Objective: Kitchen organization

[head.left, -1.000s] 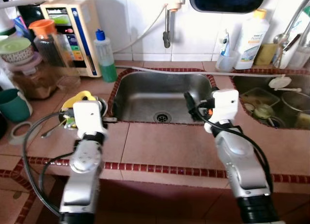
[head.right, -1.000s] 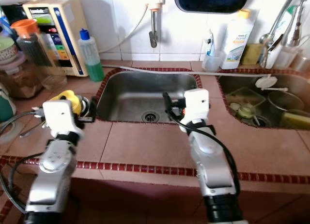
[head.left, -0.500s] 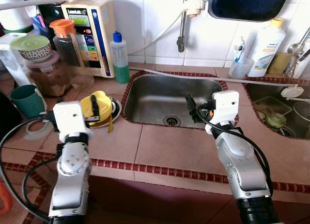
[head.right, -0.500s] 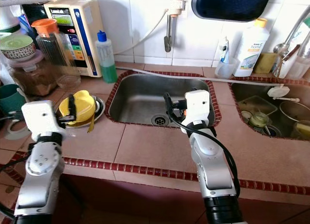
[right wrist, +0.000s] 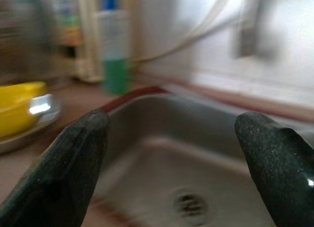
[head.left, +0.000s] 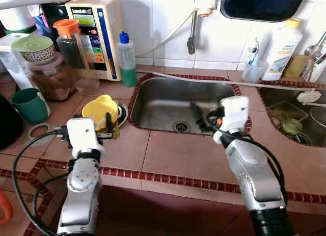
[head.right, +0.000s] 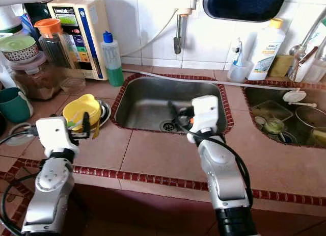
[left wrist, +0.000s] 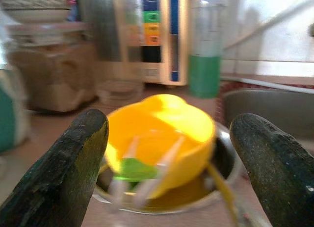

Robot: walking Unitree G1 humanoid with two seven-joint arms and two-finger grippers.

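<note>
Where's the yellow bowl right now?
The yellow bowl sits in a metal dish on the counter left of the sink, just ahead of the left end effector.

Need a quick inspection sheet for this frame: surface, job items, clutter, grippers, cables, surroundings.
Surface: tiled counter, steel sink set into it.
Job's things: yellow bowl on a metal plate, utensils inside.
Clutter: green-liquid bottle, teal mug, jars, white detergent bottle.
Grippers: left gripper open, facing the bowl; right gripper open, over the sink.
Cables: black cables loop off both wrists.
Surroundings: white tiled wall, second sink holding dishes.
</note>
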